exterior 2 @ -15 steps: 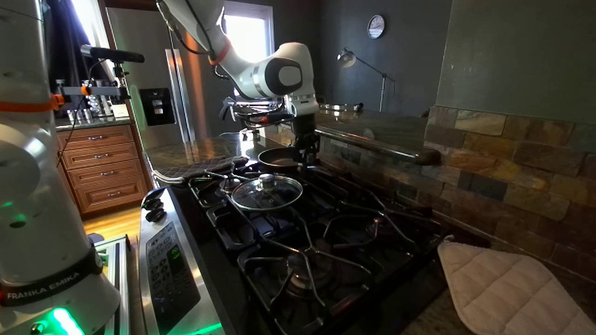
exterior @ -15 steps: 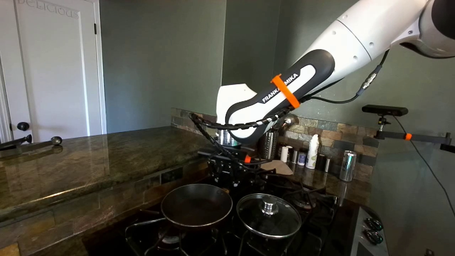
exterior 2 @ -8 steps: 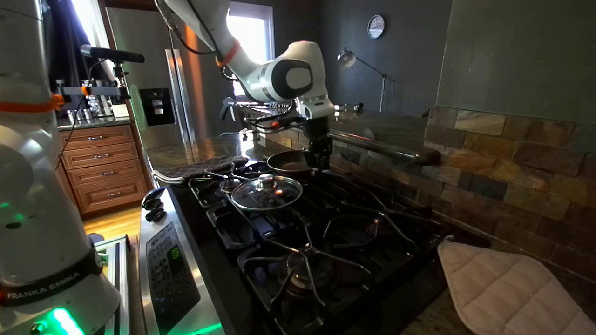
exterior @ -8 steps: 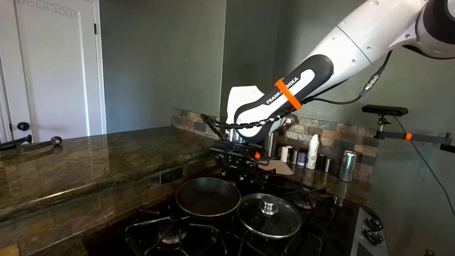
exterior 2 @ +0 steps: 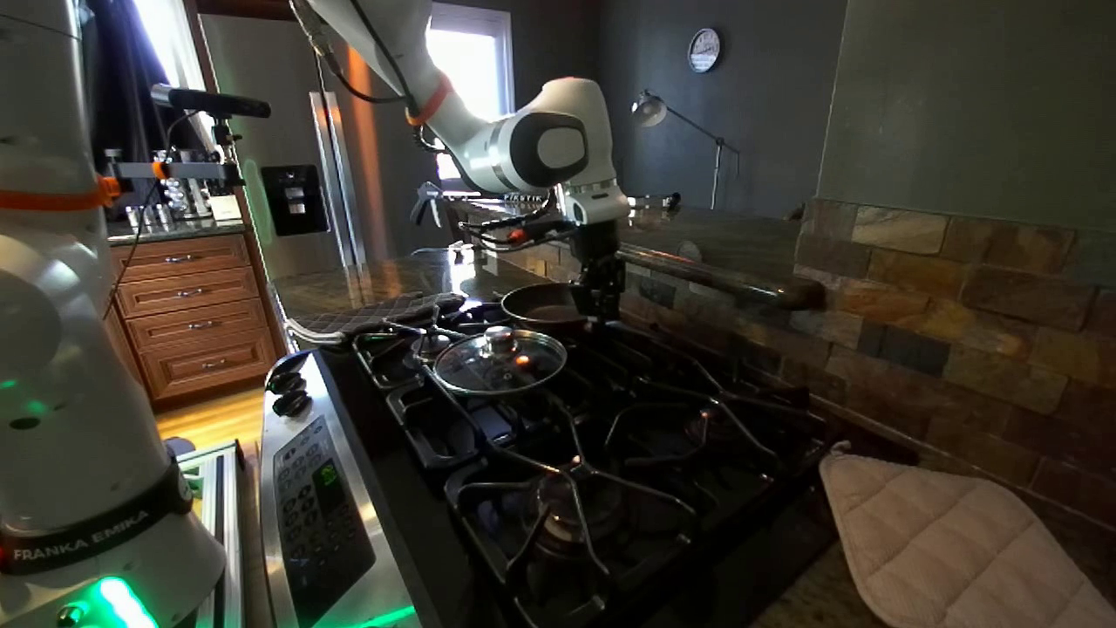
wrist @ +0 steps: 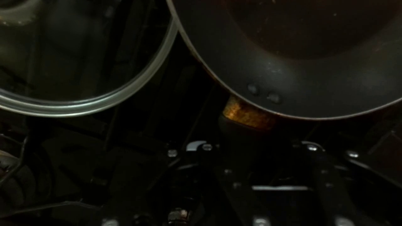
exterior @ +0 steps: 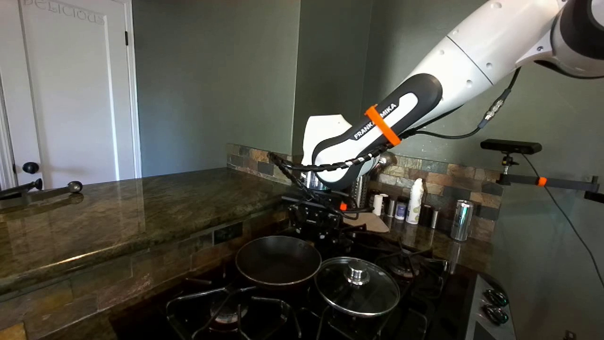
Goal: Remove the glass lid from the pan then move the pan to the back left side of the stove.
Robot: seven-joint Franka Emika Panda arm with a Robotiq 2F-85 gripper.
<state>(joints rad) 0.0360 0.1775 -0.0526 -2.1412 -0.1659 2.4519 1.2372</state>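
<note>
**Pan (exterior: pixel 278 259) set ahead of the fingers (wrist: pixel 205 147), burner (exterior: pixel 228 311) beyond**

The uncovered pan is placed over the left part of the stove (exterior 2: pixel 405 471), towards the back; whether it is borne by the grates (exterior: pixel 193 296) or held just above them cannot be made out. Its handle (wrist: pixel 246 114) is run back from the rim, away from the bare burner from which the pan is being moved, and is received between the fingers of the gripper (wrist: pixel 257 147). These are parted only partway, one to either side; a clasp on the handle is judged likely, though the contact itself is lost in shadow. Gripper, pan and burner are thus roughly lined up, and a short carry along the handle's line seems to be called for.

The glass lid (exterior: pixel 354 297) is judged dealt with: it is laid knob (exterior: pixel 357 273) up over the grates, nearer the control panel (exterior 2: pixel 324 515) than the pan is. In the wrist view the two rims all but meet, so a scrape could be caused. The tiled wall (exterior: pixel 174 259) is near as well.
</note>
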